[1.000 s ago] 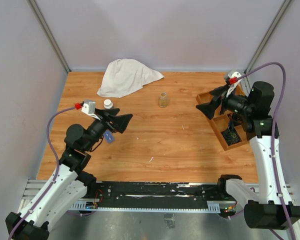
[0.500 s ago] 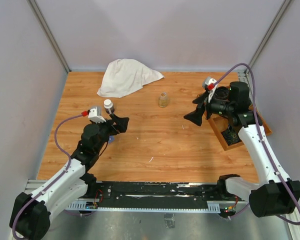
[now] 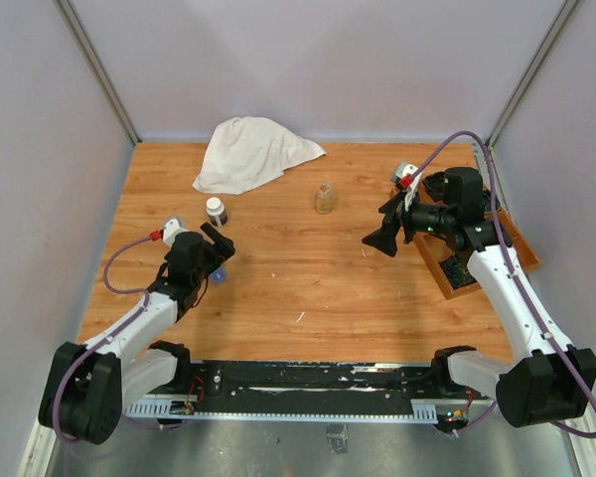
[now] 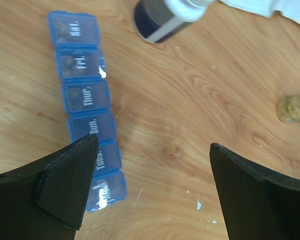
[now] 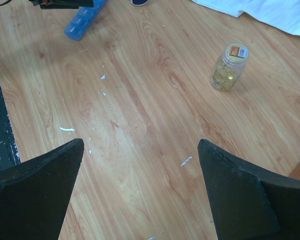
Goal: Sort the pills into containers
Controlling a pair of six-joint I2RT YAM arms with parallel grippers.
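Observation:
The blue pill organizer point(image 4: 85, 105) lies on the wood table, lids shut, with day labels; brownish contents show through the far compartments. It also shows in the right wrist view point(image 5: 85, 20); in the top view only a blue bit point(image 3: 219, 274) shows beside my left arm. My left gripper point(image 4: 152, 142) is open and empty, low over the table with its left finger above the strip's near end. A small clear jar of yellowish pills point(image 3: 325, 198) stands mid-table, also in the right wrist view point(image 5: 228, 67). My right gripper point(image 3: 382, 238) is open and empty, above the table left of the wooden tray.
A dark bottle with a white cap point(image 3: 216, 210) stands just beyond the organizer. A crumpled white cloth point(image 3: 253, 151) lies at the back. The brown wooden divided tray point(image 3: 432, 260) sits at the right edge under my right arm. White flecks dot the table.
My left arm has dropped and drawn in, bringing its gripper low over the organizer. My right gripper has swung left off the tray and come down a little.

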